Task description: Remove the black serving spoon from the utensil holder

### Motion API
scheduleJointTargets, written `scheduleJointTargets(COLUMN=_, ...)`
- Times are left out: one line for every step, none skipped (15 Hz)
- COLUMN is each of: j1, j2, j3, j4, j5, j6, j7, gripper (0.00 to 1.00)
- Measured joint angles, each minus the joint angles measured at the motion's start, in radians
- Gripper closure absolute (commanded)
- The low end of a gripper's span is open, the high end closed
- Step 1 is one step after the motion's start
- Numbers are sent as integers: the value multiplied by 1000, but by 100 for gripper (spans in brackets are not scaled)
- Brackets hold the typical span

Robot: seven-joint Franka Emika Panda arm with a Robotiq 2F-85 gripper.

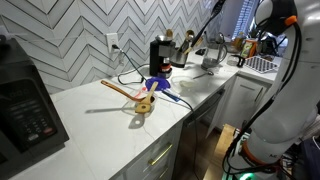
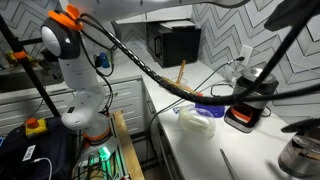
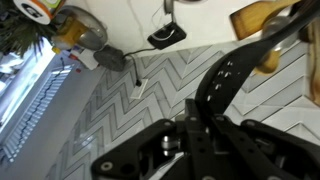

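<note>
In the wrist view my gripper (image 3: 190, 135) fills the lower half. Its fingers are shut on a long black bar with holes, the black serving spoon (image 3: 235, 70), which runs up toward the top right. In an exterior view a thin black handle (image 1: 209, 27) slants down from the top edge toward the back of the counter; the gripper itself is above the frame. The utensil holder (image 1: 187, 47) seems to stand beside the black coffee machine (image 1: 159, 55), small and unclear. A light wooden utensil head (image 3: 262, 22) shows near the spoon.
A wooden spoon (image 1: 125, 90) and a blue-handled utensil (image 1: 160, 85) lie on the white counter (image 1: 90, 120). A black microwave (image 1: 25, 105) stands at one end. The sink area (image 1: 215, 62) is at the far end. The robot's body (image 2: 75, 70) and cables (image 2: 150, 70) show beside the counter.
</note>
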Motion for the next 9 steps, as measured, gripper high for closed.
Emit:
scheduleJointTargets(j1=-19, j2=-1, j3=-22, j4=-21, j5=-1, j6=65, j7=4, gripper=99)
scheduleJointTargets(j1=-37, j2=-2, j3=-44, j4=-40, j5=-1, j6=112, j7=10, gripper=99)
scheduleJointTargets(j1=-54, j2=-3, j3=-64, j4=-59, j5=-1, j6=147, j7=19, gripper=99)
scheduleJointTargets(j1=-66, j2=-5, j3=-81, j4=-78, j5=-2, j6=171, j7=30, gripper=99)
scheduleJointTargets(j1=-74, j2=-9, j3=-94, j4=-97, j5=-3, j6=185, j7=38, gripper=99)
scheduleJointTargets(j1=-79, j2=-16, j3=-102, j4=-114, j5=-3, j6=189, j7=44, gripper=94)
scheduleJointTargets(j1=-83, j2=-18, j3=-103, j4=-119, j5=-1, j6=189, j7=44, gripper=94)
scheduleJointTargets(j1=-83, j2=-17, j3=-101, j4=-115, j5=-1, j6=189, j7=44, gripper=94)
scheduleJointTargets(j1=-82, j2=-16, j3=-97, j4=-112, j5=-1, j6=189, j7=44, gripper=94)
